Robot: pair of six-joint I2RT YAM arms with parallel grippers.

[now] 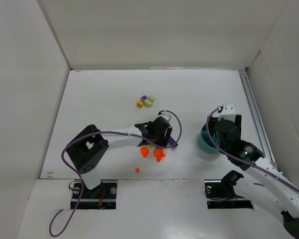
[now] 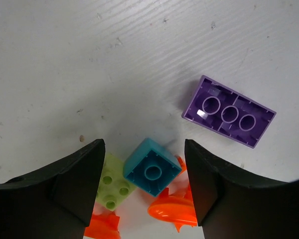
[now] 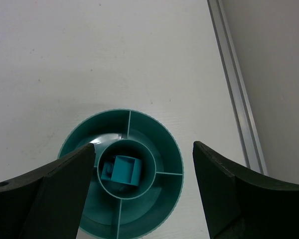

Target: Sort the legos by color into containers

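Observation:
My left gripper (image 1: 157,135) is open, low over a cluster of legos. In the left wrist view a teal brick (image 2: 152,172) lies upside down between its fingers (image 2: 74,189). A pale green brick (image 2: 112,186) and two orange pieces (image 2: 174,209) lie beside the teal one. A purple brick (image 2: 229,112) lies upside down, ahead to the right. My right gripper (image 3: 143,147) is open and empty above the round teal bowl (image 3: 174,144). A teal brick (image 3: 122,172) sits in the bowl's central cup. The outer compartments in view hold nothing.
From above, orange pieces (image 1: 159,156) and a small orange bit (image 1: 137,170) lie near the front edge. A purple, a pale green (image 1: 149,102) and an orange brick lie together further back. The bowl (image 1: 203,143) sits half under the right arm. A metal rail (image 3: 236,89) runs along the right wall.

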